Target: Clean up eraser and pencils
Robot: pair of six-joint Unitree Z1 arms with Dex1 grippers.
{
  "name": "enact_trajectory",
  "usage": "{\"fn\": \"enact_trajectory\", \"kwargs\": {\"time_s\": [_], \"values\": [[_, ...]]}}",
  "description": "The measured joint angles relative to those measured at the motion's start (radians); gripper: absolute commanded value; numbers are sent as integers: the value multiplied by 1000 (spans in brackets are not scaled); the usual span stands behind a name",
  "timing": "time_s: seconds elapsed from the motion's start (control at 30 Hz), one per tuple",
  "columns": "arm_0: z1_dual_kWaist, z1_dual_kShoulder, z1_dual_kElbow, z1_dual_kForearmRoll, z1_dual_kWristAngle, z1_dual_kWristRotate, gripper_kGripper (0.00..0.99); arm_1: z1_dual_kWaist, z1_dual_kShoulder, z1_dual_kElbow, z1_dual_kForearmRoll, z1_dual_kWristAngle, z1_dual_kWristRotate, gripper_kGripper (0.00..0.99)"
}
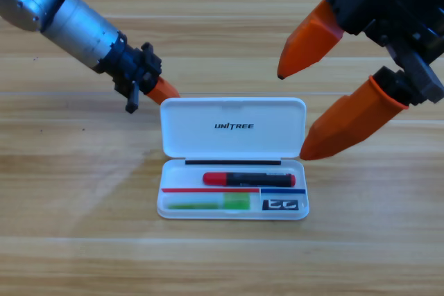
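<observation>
With all three items already in the white case, only the lid is left to close.
Red-and-black pencil lies in the far slot, green-white pencil near-left, eraser near-right. Left tool touches the lid's far-left corner, probably to tip it shut; it's closed. Right tool hangs wide open, holding nothing, beside the lid's right edge over the counter.

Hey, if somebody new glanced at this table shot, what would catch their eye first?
Probably the right pincer, large at upper right with orange jaws spread wide. Next, the open white plastic case at centre, holding the red-and-black pencil, the pale white-and-green pencil and the small dark eraser. The left pincer sits by the lid's upper-left corner.
</observation>
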State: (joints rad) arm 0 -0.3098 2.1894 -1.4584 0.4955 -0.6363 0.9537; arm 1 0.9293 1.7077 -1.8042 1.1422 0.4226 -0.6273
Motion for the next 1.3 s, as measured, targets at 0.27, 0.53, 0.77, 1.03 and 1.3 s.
{"fn": "enact_trajectory", "kwargs": {"time_s": [0.27,0.53,0.77,1.03,1.3], "values": [[-13,6,0,0,-46,-1,0,0,0,0,0,0,3,914],[-16,6,11,2,-168,15,0,0,0,0,0,-2,3,914],[-16,5,62,2,-174,49,0,0,0,0,0,-10,3,914],[-16,-9,127,2,-189,66,0,0,0,0,0,-14,3,914],[-21,-100,204,2,-201,99,0,0,0,0,0,-21,3,916]]}}
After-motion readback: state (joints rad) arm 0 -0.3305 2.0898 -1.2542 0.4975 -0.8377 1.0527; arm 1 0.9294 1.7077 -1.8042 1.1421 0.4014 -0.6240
